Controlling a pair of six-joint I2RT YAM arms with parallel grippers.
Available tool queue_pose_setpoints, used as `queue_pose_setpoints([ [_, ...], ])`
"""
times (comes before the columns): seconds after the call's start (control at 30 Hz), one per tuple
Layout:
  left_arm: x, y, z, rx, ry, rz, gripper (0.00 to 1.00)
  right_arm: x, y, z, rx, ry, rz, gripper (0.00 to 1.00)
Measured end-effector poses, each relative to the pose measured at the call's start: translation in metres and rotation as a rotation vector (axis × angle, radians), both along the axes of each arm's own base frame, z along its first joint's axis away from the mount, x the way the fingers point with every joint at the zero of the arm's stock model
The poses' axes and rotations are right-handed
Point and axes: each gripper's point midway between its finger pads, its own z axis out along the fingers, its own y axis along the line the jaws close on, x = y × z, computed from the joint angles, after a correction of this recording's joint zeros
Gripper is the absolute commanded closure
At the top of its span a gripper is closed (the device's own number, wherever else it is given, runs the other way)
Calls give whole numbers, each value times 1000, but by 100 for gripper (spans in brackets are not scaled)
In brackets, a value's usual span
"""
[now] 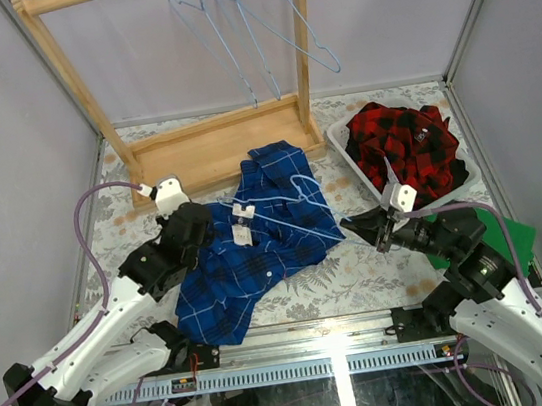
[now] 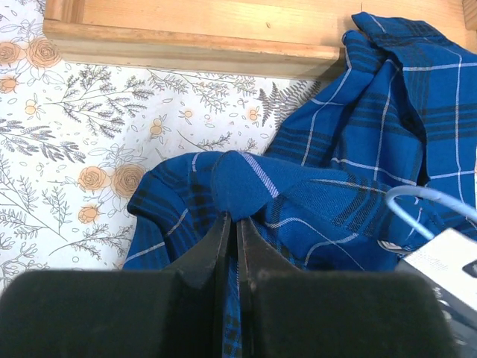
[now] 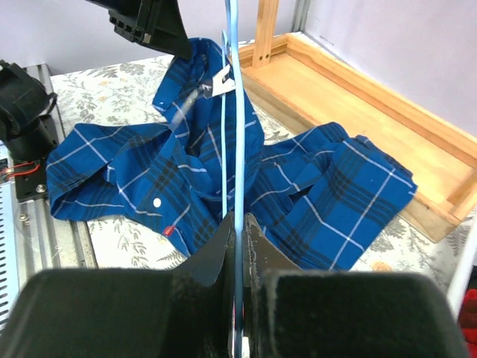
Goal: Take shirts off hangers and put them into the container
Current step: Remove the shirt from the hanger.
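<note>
Top view, shirts: two counted. A blue plaid shirt lies crumpled on the tabletop. A red-and-black shirt fills the container, hiding its inside.
Top view, hangers: four counted. Three rack hangers hang on the wooden rack, hooks cut off at the frame's edge. A fourth hanger is held up over the blue shirt.
Top view, green cloth: half hidden behind the right arm.
Left wrist, left gripper: jaws clenched on a fold of the blue plaid shirt. The white tag is cut off at the right.
Right wrist, right gripper: jaws clamped on the fourth hanger, whose top runs out of frame. The blue plaid shirt lies beyond.
</note>
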Motion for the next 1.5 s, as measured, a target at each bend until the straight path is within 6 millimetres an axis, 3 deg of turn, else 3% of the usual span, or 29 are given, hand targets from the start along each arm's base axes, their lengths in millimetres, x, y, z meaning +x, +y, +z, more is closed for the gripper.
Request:
queue_pose_setpoints([
  [0.2,-2,-11,-3,-13,14,-74,90,4,-6,-2,-18,-16,-37,100],
  [0.5,-7,-35,5,-110,-27,-214,93,15,-2,-16,-39,59,-67,100],
  [0.67,-5,-38,-5,-95,6,-217,99,-3,15,-5,10,84,75,100],
  [0.8,-5,-39,-4,-121,4,-199,100,-7,31,-7,-23,155,182,100],
  [0.97,-5,-28,9,-167,-48,-125,100,-21,45,-17,-42,245,320,100],
  [1.2,-10,0,39,-227,-165,-29,100,-29,44,-3,-9,210,346,100],
  [1.37,-6,8,38,-224,-167,4,100,-32,44,0,2,211,358,100],
  [1.43,-5,5,36,-226,-157,-12,92,-27,42,2,4,201,323,100],
  [1.5,-7,0,33,-226,-150,-50,71,-20,38,4,9,181,262,100],
])
